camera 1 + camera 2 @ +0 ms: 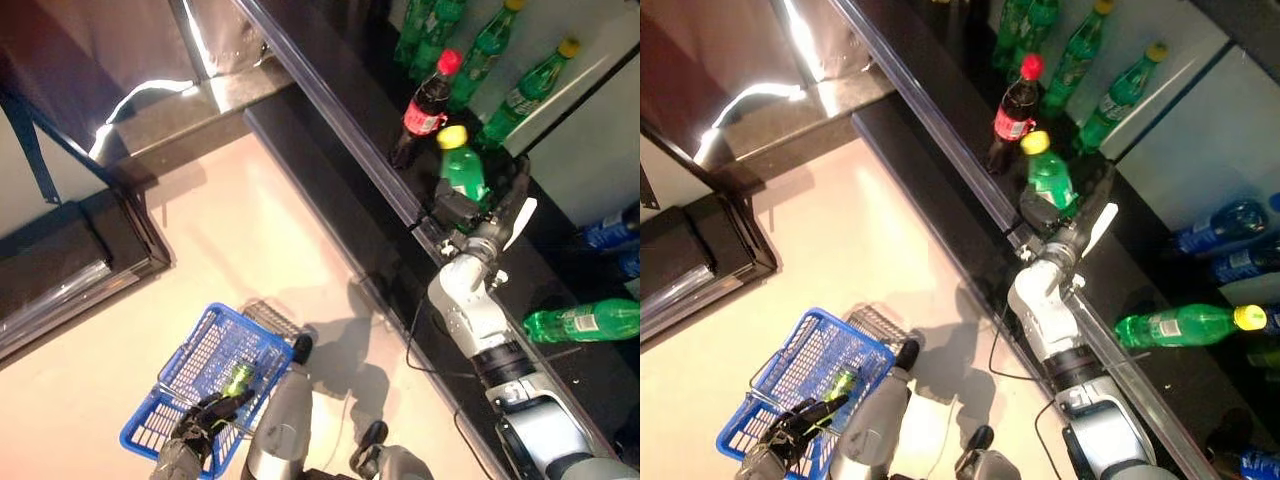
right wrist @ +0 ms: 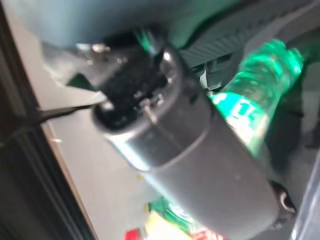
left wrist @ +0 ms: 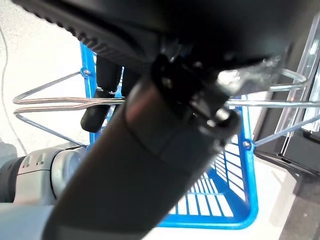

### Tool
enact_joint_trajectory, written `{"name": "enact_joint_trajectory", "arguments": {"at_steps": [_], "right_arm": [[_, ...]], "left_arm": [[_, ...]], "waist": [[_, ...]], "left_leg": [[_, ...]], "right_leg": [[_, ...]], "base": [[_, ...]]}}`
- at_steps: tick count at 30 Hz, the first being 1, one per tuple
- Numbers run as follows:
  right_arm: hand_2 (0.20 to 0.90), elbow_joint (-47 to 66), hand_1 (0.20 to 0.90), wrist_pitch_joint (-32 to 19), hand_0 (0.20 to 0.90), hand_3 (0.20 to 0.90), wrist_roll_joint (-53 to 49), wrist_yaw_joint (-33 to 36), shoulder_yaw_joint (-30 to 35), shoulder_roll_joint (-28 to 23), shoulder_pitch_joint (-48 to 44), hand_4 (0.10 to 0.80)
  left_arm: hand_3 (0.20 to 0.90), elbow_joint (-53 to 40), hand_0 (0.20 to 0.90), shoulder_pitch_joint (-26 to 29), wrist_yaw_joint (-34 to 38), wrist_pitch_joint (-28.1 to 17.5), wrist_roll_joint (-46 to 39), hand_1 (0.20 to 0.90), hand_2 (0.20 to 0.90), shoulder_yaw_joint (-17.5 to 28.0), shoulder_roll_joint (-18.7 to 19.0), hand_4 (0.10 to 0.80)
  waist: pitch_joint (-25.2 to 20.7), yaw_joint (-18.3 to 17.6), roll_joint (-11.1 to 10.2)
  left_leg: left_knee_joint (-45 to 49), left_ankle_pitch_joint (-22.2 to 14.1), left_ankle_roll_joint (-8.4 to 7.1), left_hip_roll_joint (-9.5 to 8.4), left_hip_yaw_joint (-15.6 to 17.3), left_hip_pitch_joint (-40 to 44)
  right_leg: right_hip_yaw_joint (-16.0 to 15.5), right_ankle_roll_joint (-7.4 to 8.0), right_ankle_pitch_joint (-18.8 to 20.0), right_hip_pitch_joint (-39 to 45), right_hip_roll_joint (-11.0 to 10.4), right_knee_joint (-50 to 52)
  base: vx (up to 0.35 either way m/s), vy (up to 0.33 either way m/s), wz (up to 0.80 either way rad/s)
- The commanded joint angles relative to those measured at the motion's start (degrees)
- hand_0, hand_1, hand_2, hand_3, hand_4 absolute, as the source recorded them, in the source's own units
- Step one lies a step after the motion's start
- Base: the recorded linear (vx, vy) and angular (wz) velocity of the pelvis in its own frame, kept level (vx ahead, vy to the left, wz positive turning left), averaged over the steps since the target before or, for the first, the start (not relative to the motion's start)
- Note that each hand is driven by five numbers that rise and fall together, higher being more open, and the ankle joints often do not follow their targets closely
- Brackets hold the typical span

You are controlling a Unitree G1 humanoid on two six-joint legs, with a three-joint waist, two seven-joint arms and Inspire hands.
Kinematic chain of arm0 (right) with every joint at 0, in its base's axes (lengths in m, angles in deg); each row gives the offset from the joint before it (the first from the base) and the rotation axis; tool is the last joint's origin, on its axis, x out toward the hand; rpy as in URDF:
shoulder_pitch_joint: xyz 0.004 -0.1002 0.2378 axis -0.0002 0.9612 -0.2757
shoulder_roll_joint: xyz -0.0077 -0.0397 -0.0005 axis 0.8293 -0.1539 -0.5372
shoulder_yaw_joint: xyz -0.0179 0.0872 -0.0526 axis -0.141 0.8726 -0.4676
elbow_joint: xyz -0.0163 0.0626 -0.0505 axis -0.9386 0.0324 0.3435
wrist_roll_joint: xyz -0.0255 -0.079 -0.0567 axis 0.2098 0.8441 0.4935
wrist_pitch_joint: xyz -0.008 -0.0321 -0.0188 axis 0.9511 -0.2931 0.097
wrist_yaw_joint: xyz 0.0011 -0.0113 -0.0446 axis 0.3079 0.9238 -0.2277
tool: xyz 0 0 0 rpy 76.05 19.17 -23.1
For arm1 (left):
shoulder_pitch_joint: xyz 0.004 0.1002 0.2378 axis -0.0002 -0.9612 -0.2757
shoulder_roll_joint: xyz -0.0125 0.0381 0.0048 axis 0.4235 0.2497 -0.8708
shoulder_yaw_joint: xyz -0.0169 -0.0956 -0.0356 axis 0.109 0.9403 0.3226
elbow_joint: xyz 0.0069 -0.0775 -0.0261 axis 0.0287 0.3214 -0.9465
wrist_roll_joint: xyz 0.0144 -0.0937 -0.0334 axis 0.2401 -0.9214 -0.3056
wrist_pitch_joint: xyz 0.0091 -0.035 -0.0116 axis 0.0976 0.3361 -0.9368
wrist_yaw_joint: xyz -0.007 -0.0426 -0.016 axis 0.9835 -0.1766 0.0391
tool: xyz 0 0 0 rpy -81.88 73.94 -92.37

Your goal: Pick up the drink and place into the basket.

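A green bottle with a yellow cap (image 1: pixel 462 172) stands out from the dark shelf, and my right hand (image 1: pixel 458 211) is open round its lower part; it also shows in the right wrist view (image 2: pixel 255 100). The white thumb cover (image 1: pixel 521 222) lies beside the bottle. My left hand (image 1: pixel 200 425) hangs low at the left, shut on the thin wire handles (image 3: pixel 50 100) of the blue basket (image 1: pixel 182 360). A small green drink (image 1: pixel 238 378) lies inside the basket.
A cola bottle with a red cap (image 1: pixel 425 105) stands just behind the bottle at my right hand. Green bottles (image 1: pixel 530 90) stand further back, one (image 1: pixel 585 320) lies on its side, and blue bottles (image 1: pixel 610 235) lie at the right. The shelf's long front edge (image 1: pixel 330 120) crosses the view. A low black unit (image 1: pixel 60 270) stands at the left.
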Motion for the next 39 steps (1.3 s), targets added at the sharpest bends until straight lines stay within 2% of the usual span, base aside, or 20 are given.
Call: {"name": "enact_joint_trajectory", "arguments": {"at_steps": [1,7,8,9,15,20,21,22,23,27,34,35,36,39], "right_arm": [[0.9,1.77,0.9,-6.14,0.9,0.9,0.15,3.44,2.04,-3.27,-7.11,0.8],[0.9,-2.11,0.9,-7.91,0.9,0.9,-1.77,5.11,1.76,-5.15,-14.2,0.8],[0.401,-2.85,0.401,-7.96,0.401,0.318,-2.07,5.23,1.76,-5.48,-15.39,0.218],[0.3,-3.48,0.3,-7.81,0.3,0.2,-2.14,5.19,1.77,-5.96,-16.58,0.1],[0.3,-7.25,0.3,-7.14,0.3,0.2,-2.55,3.79,0.82,-8.14,-21.52,0.1],[0.3,-7.46,0.3,-4.05,0.3,0.2,-0.53,0.6,0.5,-9.91,-22.57,0.1],[0.481,-7.43,0.481,-2.79,0.481,0.411,0.15,-0.6,0.07,-10.67,-22.95,0.311],[0.545,-7.47,0.545,-1.99,0.545,0.485,0.59,-1.56,-0.23,-11.03,-23.0,0.385],[0.9,-7.53,0.9,-1.59,0.9,0.9,0.82,-2.04,-0.4,-11.16,-23.04,0.8],[0.9,-7.67,0.9,2.08,0.9,0.9,4.63,-8.36,-1.38,-13.32,-23.18,0.8],[0.9,-5.93,0.9,5.42,0.9,0.9,9.91,-18.35,-3.03,-18.26,-22.22,0.8],[0.9,-5.24,0.9,5.91,0.9,0.9,10.74,-19.7,-3.2,-19.17,-21.98,0.8],[0.9,-4.59,0.9,6.33,0.9,0.9,11.84,-21.13,-3.74,-20.15,-21.61,0.8],[0.9,-3.64,0.9,6.98,0.9,0.9,13.7,-22.93,-4.18,-21.44,-21.46,0.8]], "left_arm": [[0.2,-3.21,0.3,-3.45,-2.16,-0.29,2.31,0.3,0.3,-7.09,0.13,0.1],[0.2,-5.66,0.3,-1.37,-1.75,-1.43,0.04,0.3,0.3,-7.65,1.84,0.1],[0.2,-5.95,0.3,-1.13,-1.73,-1.8,-0.32,0.3,0.3,-7.76,1.97,0.1],[0.2,-6.32,0.3,-0.91,-1.71,-2.16,-0.74,0.3,0.3,-7.72,2.09,0.1],[0.2,-6.67,0.3,0.64,-2.25,-3.77,-3.35,0.3,0.3,-7.36,2.16,0.1],[0.2,-6.83,0.3,0.67,-2.53,-4.13,-3.82,0.3,0.3,-6.57,1.77,0.1],[0.2,-6.83,0.3,0.74,-2.74,-4.15,-4.08,0.3,0.3,-6.07,1.73,0.1],[0.2,-6.79,0.3,0.82,-2.94,-4.16,-4.19,0.3,0.3,-5.76,1.68,0.1],[0.2,-6.76,0.3,0.88,-3.01,-4.22,-4.22,0.3,0.3,-5.67,1.57,0.1],[0.2,-6.76,0.3,0.51,-3.61,-4.97,-4.92,0.3,0.3,-5.33,0.65,0.1],[0.2,-6.57,0.3,-0.29,-4.69,-5.18,-5.68,0.3,0.3,-4.09,0.92,0.1],[0.2,-6.6,0.3,-0.42,-5.0,-5.05,-5.88,0.3,0.3,-3.79,1.17,0.1],[0.2,-6.54,0.3,-0.8,-5.33,-4.95,-6.11,0.3,0.3,-3.5,1.37,0.1],[0.2,-6.72,0.3,-0.8,-5.44,-4.59,-6.35,0.3,0.3,-3.19,1.59,0.1]], "waist": [[-1.22,0.45,0.32],[1.1,1.19,-1.34],[1.56,1.26,-1.58],[2.08,1.31,-1.84],[4.23,1.12,-2.52],[4.38,0.92,-2.51],[4.39,0.77,-2.54],[4.39,0.65,-2.53],[4.39,0.57,-2.52],[4.39,-0.1,-1.89],[4.39,-0.95,-1.54],[4.39,-1.04,-1.56],[4.39,-1.0,-1.42],[4.39,-1.18,-1.37]], "left_leg": [[4.49,-11.69,0.9,1.5,-2.34,4.94],[6.07,-11.19,0.5,1.81,-2.63,0.2],[6.43,-11.01,0.46,1.81,-2.65,-0.65],[6.87,-10.78,0.4,1.84,-2.7,-1.6],[9.25,-9.65,0.42,1.63,-3.13,-6.01],[10.43,-9.41,0.58,1.56,-3.22,-8.37],[10.66,-9.27,0.66,1.55,-3.26,-9.01],[10.83,-9.19,0.79,1.52,-3.24,-9.44],[10.88,-9.13,0.88,1.49,-3.2,-9.68],[11.04,-8.69,1.46,1.05,-2.82,-10.59],[11.33,-8.41,1.77,0.51,-2.03,-10.84],[11.25,-8.4,1.82,0.48,-1.88,-10.73],[11.43,-9.89,1.66,0.74,-1.8,-9.65],[11.57,-9.92,1.75,0.72,-1.67,-9.71]], "right_leg": [[0.45,0.04,7.17,-5.77,-1.99,1.34],[0.31,0.63,8.36,-8.0,-1.37,0.58],[0.3,0.69,8.71,-8.52,-1.34,0.51],[0.26,0.7,9.1,-9.02,-1.31,0.42],[-0.13,0.58,10.57,-12.66,-1.48,1.85],[-0.52,0.31,10.98,-15.88,-2.01,4.26],[-0.65,0.15,11.07,-16.97,-2.22,5.3],[-0.77,0.01,11.12,-17.69,-2.41,6.03],[-0.84,-0.06,11.16,-18.1,-2.53,6.4],[-0.9,-0.53,11.1,-19.89,-2.82,8.2],[-0.87,-1.14,10.94,-20.08,-2.66,8.53],[-0.84,-1.17,10.93,-19.96,-2.56,8.42],[-0.36,-0.68,9.84,-19.23,-2.29,8.99],[-0.23,-0.71,9.75,-19.39,-2.17,9.28]], "base": [[-0.069,-0.077,-0.06],[-0.086,-0.065,-0.02],[-0.107,-0.052,-0.04],[-0.079,-0.036,-0.04],[-0.117,-0.007,-0.06],[-0.087,0.022,-0.18],[-0.066,0.016,-0.15],[-0.077,0.018,-0.16],[-0.071,0.018,-0.14],[-0.068,0.044,-0.09],[-0.028,0.026,-0.05],[0.039,-0.003,-0.06],[0.045,-0.006,-0.05],[0.003,0.004,-0.06]]}}
